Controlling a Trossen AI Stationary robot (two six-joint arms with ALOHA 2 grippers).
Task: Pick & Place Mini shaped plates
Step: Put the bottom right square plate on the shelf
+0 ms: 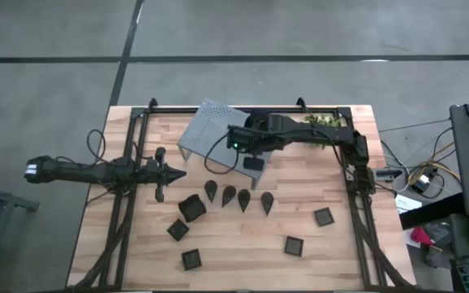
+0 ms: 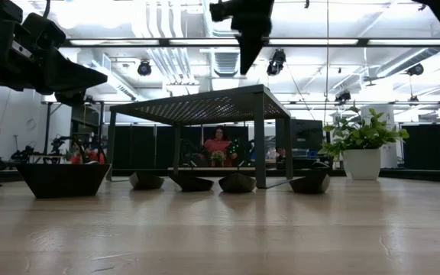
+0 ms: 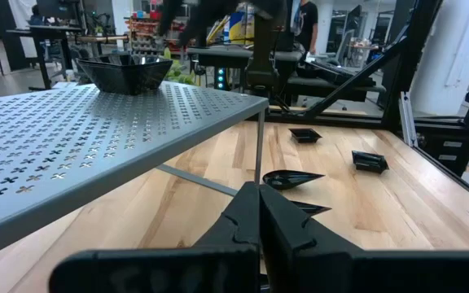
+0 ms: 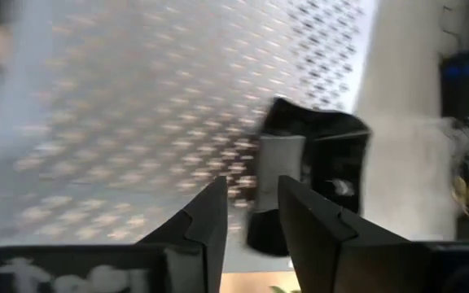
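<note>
Above the shelf [image 2: 205, 103]: right hand [image 2: 244, 65], fingers spread, pinching nothing, clear of the perforated top. Seen past those fingers [image 4: 210, 212] in the right wrist view: a blurred black square plate [image 4: 332, 155] lying on the shelf top, apart from the fingertips. Same plate in the left wrist view, upright on the shelf top, towards the end away from that camera.

Left of the shelf, well above the table [image 1: 332, 252]: left hand [image 1: 177, 172], fingers pressed together, holding nothing, pointing towards the table's middle.

On the table, in front of the shelf: a row of four teardrop plates [image 1: 229, 195], close beside one another, not touching. Just left of the row's end: a larger square dish [image 1: 191, 208]. Scattered nearer the front edge: small square plates [image 1: 293, 246], two to the left, two to the right, well apart.

At the table's far right corner, behind the right arm: a plant [image 2: 361, 134] in a white pot.
</note>
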